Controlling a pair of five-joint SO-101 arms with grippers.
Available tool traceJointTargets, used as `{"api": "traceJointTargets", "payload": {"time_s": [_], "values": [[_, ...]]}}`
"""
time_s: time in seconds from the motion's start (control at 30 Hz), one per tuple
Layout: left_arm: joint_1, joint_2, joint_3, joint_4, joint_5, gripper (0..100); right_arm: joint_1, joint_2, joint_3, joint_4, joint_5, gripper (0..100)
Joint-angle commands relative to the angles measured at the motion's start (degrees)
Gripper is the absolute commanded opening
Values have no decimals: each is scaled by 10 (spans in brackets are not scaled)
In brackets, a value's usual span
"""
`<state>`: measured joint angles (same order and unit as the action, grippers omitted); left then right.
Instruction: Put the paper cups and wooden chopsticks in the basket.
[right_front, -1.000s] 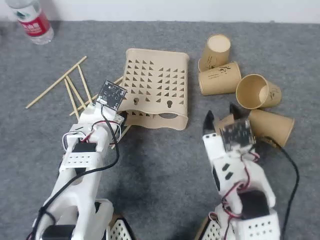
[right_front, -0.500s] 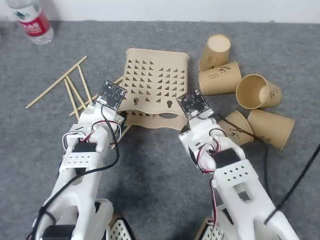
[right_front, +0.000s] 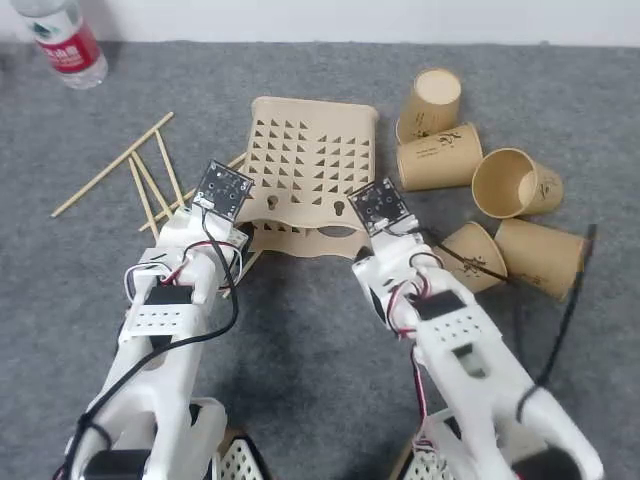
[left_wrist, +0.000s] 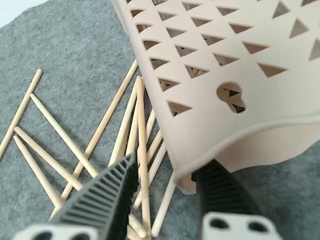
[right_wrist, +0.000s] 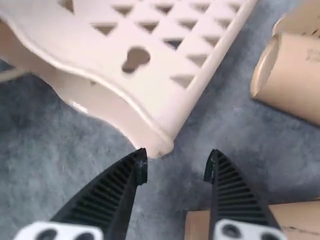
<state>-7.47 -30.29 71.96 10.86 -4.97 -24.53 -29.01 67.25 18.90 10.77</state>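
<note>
Both hands sit at the near edge of the basket (right_front: 310, 150), which lies tipped over on the tabletop (right_front: 300, 330), perforated wall up and mouth not facing upward; nothing is in it yet. My left hand (left_wrist: 171, 164) is spread, with the basket's near left corner between its fingers, one finger over the chopsticks (right_front: 140, 175) and the other by the rim. My right hand (right_wrist: 177, 154) is also spread, with the near right corner just ahead of its tips and apparently not touching. The cups (right_front: 440, 162) lie on their sides, except the farthest, which stands upside down, in a loose cluster to the basket's right, one of them just beside my right hand. The chopsticks are scattered to the left, several running under the basket's left edge. Risks, as I judge them: if one hand shuts before the other, the basket could pivot on the gripped corner and swing away from the free hand. The rim is thin and curved, so a shallow bite could slip off as the basket is righted. My left fingers could pinch a chopstick along with the rim, weakening the hold and dragging sticks about. Turning the basket may sweep the trapped chopsticks further underneath. My right arm could nudge the nearest cup, and cups on their sides will likely roll out of reach.
</note>
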Motion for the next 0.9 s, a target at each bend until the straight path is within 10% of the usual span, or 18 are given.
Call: {"api": "traceJointTargets", "payload": {"time_s": [0.0,0.87], "values": [[4,0,-2,-16,7,167,-1,55,-57,-17,13,202],[5,1,-2,-16,7,167,-1,207,-141,-137,16,198]]}}
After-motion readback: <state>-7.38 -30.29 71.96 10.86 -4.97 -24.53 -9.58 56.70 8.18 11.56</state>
